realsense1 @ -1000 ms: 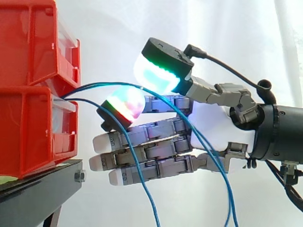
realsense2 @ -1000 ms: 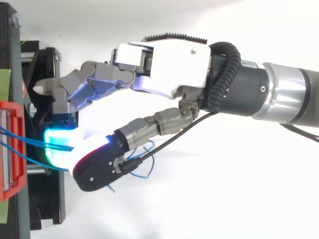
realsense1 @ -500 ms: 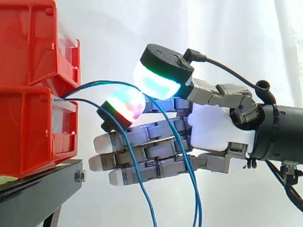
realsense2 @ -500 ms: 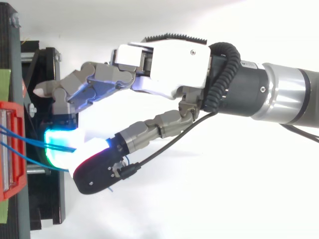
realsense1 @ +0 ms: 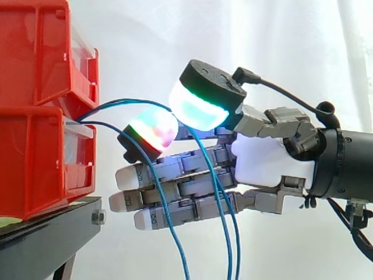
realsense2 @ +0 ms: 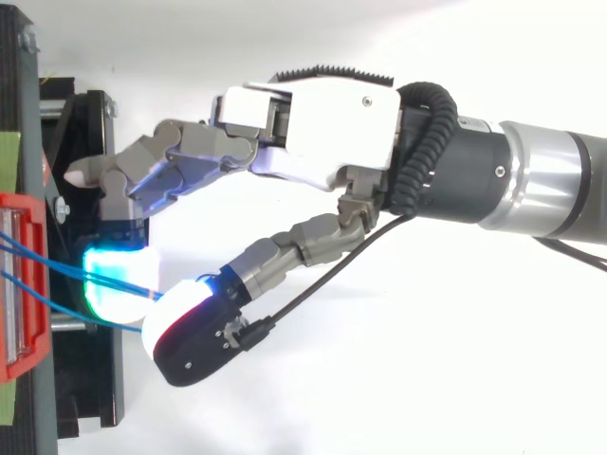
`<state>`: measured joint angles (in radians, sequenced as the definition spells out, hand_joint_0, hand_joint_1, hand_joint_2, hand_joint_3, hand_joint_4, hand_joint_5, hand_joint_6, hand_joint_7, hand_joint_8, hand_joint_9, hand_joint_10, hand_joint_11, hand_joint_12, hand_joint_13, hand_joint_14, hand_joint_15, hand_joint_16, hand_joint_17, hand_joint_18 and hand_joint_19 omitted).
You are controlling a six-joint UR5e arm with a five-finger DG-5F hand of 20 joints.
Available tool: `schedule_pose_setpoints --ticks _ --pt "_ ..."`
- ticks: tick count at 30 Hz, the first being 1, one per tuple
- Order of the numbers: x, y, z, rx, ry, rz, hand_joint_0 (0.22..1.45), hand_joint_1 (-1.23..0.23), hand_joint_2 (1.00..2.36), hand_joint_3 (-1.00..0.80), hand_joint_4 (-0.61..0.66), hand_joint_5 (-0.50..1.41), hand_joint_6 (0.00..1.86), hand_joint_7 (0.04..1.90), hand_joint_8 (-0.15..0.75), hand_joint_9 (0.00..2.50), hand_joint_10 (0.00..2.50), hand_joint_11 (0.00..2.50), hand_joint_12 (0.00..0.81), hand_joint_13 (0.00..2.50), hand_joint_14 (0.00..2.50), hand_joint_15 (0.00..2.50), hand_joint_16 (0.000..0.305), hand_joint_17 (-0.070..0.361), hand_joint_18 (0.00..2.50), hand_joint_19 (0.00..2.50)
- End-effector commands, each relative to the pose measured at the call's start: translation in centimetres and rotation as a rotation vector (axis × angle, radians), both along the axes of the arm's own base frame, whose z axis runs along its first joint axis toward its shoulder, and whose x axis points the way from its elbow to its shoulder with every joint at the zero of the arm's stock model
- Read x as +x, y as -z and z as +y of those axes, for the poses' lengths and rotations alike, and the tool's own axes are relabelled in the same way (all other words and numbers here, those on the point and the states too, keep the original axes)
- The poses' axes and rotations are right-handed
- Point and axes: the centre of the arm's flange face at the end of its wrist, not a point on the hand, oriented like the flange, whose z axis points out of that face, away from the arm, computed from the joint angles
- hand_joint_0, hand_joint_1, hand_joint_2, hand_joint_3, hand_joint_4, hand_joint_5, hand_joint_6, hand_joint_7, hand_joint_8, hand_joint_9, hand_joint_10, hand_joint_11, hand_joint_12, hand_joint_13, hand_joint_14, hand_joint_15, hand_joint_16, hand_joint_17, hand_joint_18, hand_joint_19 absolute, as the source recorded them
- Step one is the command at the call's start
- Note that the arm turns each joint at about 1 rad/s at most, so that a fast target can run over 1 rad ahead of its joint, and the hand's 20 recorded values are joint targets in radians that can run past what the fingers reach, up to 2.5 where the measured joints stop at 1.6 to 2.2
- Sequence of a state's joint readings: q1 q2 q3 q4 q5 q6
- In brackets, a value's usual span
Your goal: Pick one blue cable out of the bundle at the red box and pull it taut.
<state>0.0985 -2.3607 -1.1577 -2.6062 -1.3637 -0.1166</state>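
Note:
Three thin blue cables come out of the stacked red bins [realsense1: 35, 157] on the left. The upper two blue cables arch right, pass between the thumb's cyan-green pad [realsense1: 201, 108] and a curled finger's red-green pad [realsense1: 152, 129], then hang straight down across the fingers. My hand [realsense1: 268, 160] reaches in from the right and pinches these cables, while its other fingers lie straight and point at the bins. The third blue cable [realsense1: 176, 245] droops down in front of those straight fingers. From above, the hand [realsense2: 313, 123] is just right of the red bin [realsense2: 19, 284], and the pinched cables run into the pads.
The bins sit on a black stand [realsense1: 46, 239] whose edge lies just left of the fingertips. A white curtain is behind, and there is open space to the right of and below the hand.
The thumb pad has swung right and down onto the upper two cables. Their hanging part has shifted left, from slanting past the wrist to hanging nearly vertical across the fingers.

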Motion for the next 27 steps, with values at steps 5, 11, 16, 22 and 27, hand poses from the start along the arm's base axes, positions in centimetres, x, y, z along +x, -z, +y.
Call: schedule_pose_setpoints --ticks 5,11,16,22,27 --pt "0.02 -0.05 -0.02 0.000 0.000 -0.001 0.47 -0.74 1.00 -0.50 0.16 -0.17 0.88 0.85 0.367 0.65 0.01 0.39 0.405 0.26 0.00 0.09 0.059 0.134 0.33 0.07" --pt "0.02 -0.05 -0.02 0.000 0.000 -0.001 0.59 -0.57 1.00 -0.42 0.12 -0.16 0.88 0.98 0.352 0.67 0.01 0.38 0.368 0.26 0.00 0.11 0.052 0.117 0.29 0.12" --pt "0.02 -0.05 -0.02 0.000 0.000 -0.001 0.59 -0.66 1.01 -0.22 0.14 -0.16 0.92 0.94 0.377 0.67 0.01 0.39 0.394 0.30 0.00 0.10 0.057 0.129 0.35 0.10" --pt "0.06 -0.08 0.10 0.000 -0.001 -0.004 0.62 -0.75 1.01 -0.13 0.12 -0.16 0.93 0.94 0.377 0.68 0.01 0.41 0.395 0.33 0.00 0.11 0.057 0.128 0.39 0.08" --pt "0.06 -0.08 0.10 0.000 -0.001 -0.004 0.64 -0.82 1.02 -0.15 0.05 -0.17 0.93 0.96 0.355 0.66 0.01 0.40 0.376 0.32 0.00 0.09 0.053 0.120 0.38 0.08"
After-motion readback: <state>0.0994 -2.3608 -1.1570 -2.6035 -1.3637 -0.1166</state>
